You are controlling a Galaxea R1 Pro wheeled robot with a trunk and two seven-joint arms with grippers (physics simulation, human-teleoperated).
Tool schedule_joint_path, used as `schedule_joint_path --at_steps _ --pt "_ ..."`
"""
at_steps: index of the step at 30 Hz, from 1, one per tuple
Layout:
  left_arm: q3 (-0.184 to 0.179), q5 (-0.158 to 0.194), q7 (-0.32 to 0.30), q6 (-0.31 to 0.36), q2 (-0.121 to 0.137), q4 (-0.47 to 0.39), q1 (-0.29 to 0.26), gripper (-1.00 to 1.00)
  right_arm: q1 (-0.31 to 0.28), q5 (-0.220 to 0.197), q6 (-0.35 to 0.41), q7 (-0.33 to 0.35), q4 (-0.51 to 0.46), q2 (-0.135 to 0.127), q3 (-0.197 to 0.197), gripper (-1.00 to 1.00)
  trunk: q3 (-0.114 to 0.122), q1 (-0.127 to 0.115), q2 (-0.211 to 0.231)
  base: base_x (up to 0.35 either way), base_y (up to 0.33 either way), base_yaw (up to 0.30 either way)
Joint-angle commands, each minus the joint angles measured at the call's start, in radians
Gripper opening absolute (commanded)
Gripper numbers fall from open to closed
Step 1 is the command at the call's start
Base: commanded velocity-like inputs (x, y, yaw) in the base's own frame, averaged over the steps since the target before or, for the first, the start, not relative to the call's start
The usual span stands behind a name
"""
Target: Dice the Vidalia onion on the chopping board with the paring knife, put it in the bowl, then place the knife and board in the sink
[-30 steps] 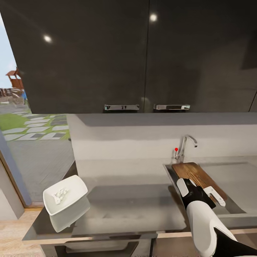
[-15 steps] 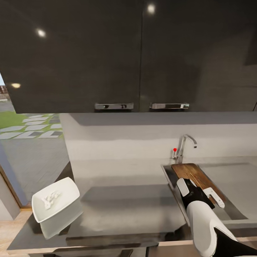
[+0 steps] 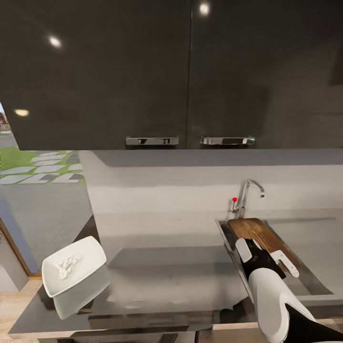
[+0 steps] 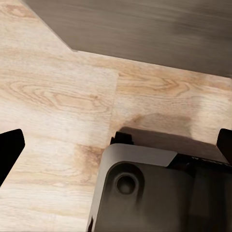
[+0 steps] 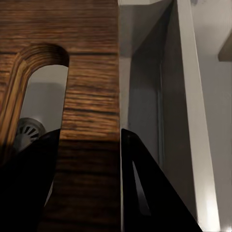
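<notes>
While the chopping board (image 3: pixel 259 237) hangs over the sink (image 3: pixel 312 281), the right tool (image 3: pixel 267 255) grips its near end.

The board's long axis runs from the tool away toward the tap (image 3: pixel 247 193), tilted, its far end near the basin's back rim and its near end raised. In the right wrist view the dark fingers (image 5: pixel 140 183) sit either side of the board's edge (image 5: pixel 89 121), clenched on it beside the handle slot, with the round drain (image 5: pixel 26 133) below. The right arm is the one at the basin, so I judge the coming move is to lower and let go. The bowl (image 3: pixel 74 267) with diced onion (image 3: pixel 66 264) stands on the bench (image 3: pixel 176 271), well apart. The left tool (image 4: pixel 116 145) hangs over wooden floor (image 4: pixel 58 96), its fingertips spread wide and empty.
</notes>
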Motion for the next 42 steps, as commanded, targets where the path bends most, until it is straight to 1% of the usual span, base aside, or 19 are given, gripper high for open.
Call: schedule_joint_path --at_steps 1,11,16,22,25,26,29,40,42 --pt "-0.009 0.006 -0.002 -0.005 -0.001 0.004 -0.001 1.00 0.000 -0.003 -0.008 0.001 -0.001 0.000 -0.003 -1.00 -0.002 0.000 -0.001 0.000 0.000 0.068" --pt "-0.008 0.006 -0.002 -0.005 0.000 0.004 -0.001 1.00 0.000 -0.002 -0.008 0.002 -0.001 -0.001 -0.003 -1.00 -0.018 0.000 -0.001 0.041 -0.015 0.062" --pt "-0.009 0.006 -0.002 -0.005 -0.001 0.004 -0.001 1.00 0.000 -0.001 -0.008 0.003 -0.001 -0.004 -0.004 -1.00 -0.025 0.000 -0.001 0.123 -0.070 0.009" --pt "-0.009 0.006 -0.002 -0.005 -0.001 0.004 -0.001 1.00 0.004 -0.001 -0.008 0.004 0.001 -0.005 -0.004 -1.00 -0.035 0.000 -0.001 0.015 -0.007 0.000" --pt "-0.009 0.006 -0.002 -0.005 -0.001 0.004 -0.001 1.00 0.004 -0.001 -0.010 0.005 0.027 -0.006 -0.005 -1.00 -0.038 0.000 -0.001 0.001 0.000 0.000" --pt "-0.009 0.006 -0.002 -0.005 -0.001 0.004 -0.001 1.00 0.004 -0.001 -0.012 0.005 0.047 -0.008 -0.008 -1.00 -0.039 0.000 -0.001 0.000 0.000 0.000" --pt "-0.009 0.006 -0.002 -0.005 -0.001 0.004 -0.001 1.00 0.004 -0.003 -0.013 0.006 0.066 -0.010 -0.011 -1.00 -0.040 0.000 -0.001 0.000 0.000 0.000" --pt "-0.009 0.006 -0.002 -0.005 -0.001 0.005 -0.001 1.00 0.004 -0.002 -0.014 0.001 0.065 -0.012 -0.012 -1.00 -0.040 0.000 -0.001 0.000 0.000 0.000" --pt "-0.009 0.006 -0.002 -0.005 -0.001 0.005 -0.001 1.00 0.004 -0.002 -0.014 -0.002 0.062 -0.017 -0.012 -1.00 -0.040 0.000 -0.001 0.000 0.000 0.000"
